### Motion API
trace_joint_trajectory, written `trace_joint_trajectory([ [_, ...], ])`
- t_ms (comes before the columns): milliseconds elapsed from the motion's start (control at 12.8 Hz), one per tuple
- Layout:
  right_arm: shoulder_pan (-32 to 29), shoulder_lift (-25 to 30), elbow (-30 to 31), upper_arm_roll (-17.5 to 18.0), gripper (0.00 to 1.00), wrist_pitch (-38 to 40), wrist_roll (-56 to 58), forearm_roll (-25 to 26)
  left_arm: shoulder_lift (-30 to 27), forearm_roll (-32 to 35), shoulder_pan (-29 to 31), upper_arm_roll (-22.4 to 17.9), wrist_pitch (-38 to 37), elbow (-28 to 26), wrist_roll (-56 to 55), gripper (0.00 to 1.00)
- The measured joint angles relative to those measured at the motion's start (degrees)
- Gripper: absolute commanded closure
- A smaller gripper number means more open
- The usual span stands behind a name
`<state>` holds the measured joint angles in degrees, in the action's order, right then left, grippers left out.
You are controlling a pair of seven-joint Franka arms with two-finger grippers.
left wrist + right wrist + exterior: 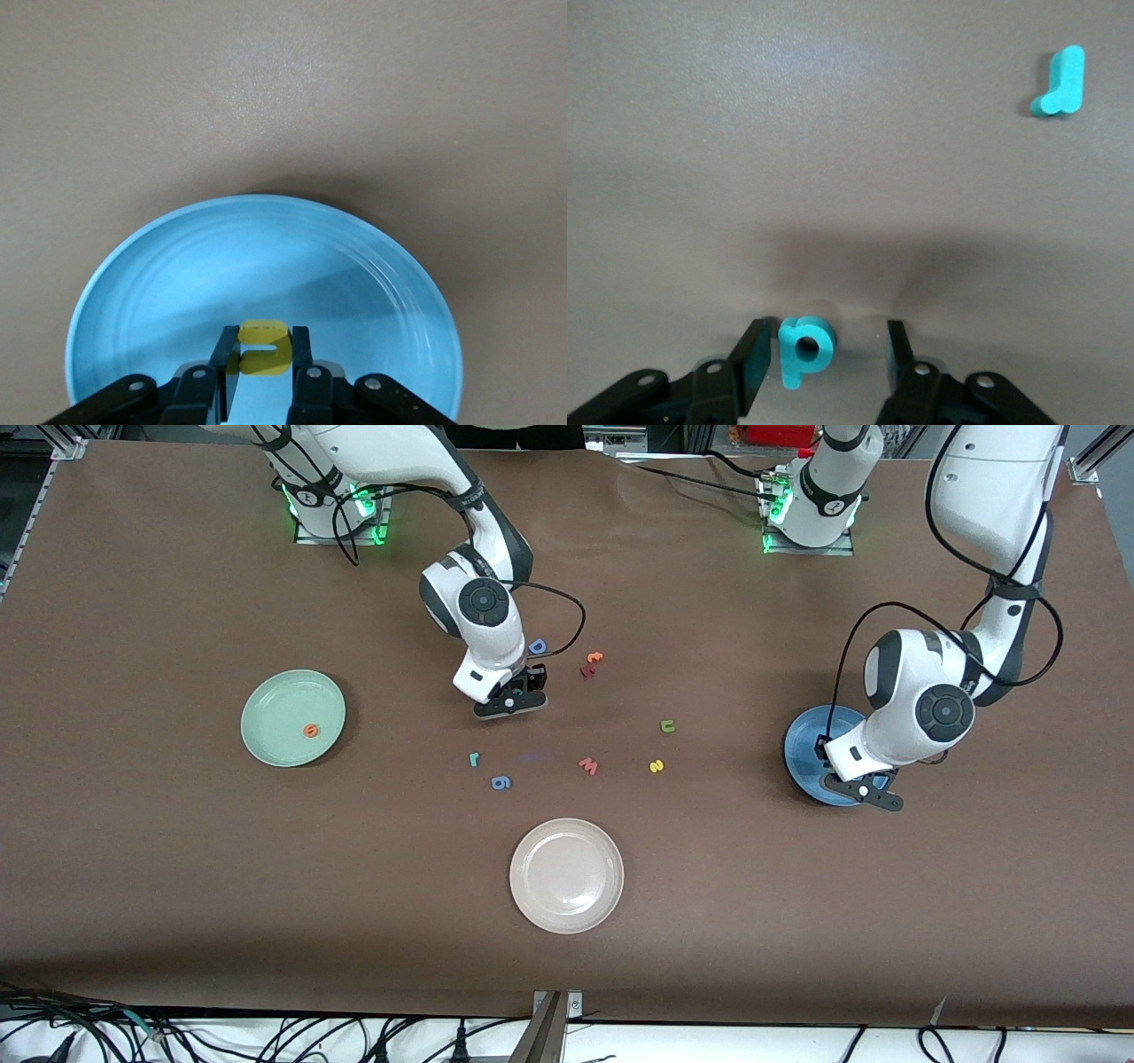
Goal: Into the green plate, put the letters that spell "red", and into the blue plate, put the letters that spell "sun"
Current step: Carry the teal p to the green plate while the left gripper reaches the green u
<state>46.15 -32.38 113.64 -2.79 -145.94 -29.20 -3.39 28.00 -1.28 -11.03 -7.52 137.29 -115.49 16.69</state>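
Beige plate (566,875) nearest; right gripper (822,354) straddles teal letter (803,349), maybe touching.

A beige-white plate (566,875) sits on the brown table (177,850), nearest the front camera. Farther off lie a blue "6" (500,782), a pinkish-red "w" (588,765), a blue capital "D" (538,646), and two small reddish-orange letters (591,664) touching each other.

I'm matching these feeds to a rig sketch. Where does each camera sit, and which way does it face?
Front: high across the table, facing both bases; both arms show.
Left wrist: looks down on the blue plate; left gripper fingers clamp a yellow letter.
Right wrist: looks down at the table; right gripper straddles the teal-blue "d".
Shared: the blue plate, front and left wrist.
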Motion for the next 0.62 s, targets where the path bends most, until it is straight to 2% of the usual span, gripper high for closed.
trace_joint_trajectory([
  [78, 0.07, -0.17, 0.00, 0.03, 0.47, -0.13, -0.11, 0.00, 0.61, -0.04, -0.01, 0.00, 0.66, 0.00, -0.21, 0.87],
  [156, 0.21, -0.34, 0.00, 0.03, 0.50, -0.37, -0.26, 0.00, 1.02, -0.06, -0.01, 0.00, 1.23, 0.00, -0.36, 0.85],
  [233, 0.30, -0.33, -0.01, 0.02, 0.51, -0.47, -0.33, 0.06, 1.27, -0.06, -0.01, 0.00, 1.48, 0.00, -0.45, 0.77],
  [311, 0.33, -0.32, -0.01, 0.01, 0.51, -0.53, -0.39, 0.08, 1.41, -0.06, -0.01, 0.00, 1.58, 0.00, -0.49, 0.55],
  [389, 0.34, -0.32, -0.01, 0.01, 0.54, -0.54, -0.40, 0.11, 1.48, -0.07, -0.01, 0.00, 1.65, 0.00, -0.51, 0.03],
  [623, 0.60, -0.31, -0.02, 0.02, 0.83, -0.60, -0.42, 0.16, 1.53, -0.07, -0.09, 0.00, 1.88, 0.01, -0.56, 0.01],
])
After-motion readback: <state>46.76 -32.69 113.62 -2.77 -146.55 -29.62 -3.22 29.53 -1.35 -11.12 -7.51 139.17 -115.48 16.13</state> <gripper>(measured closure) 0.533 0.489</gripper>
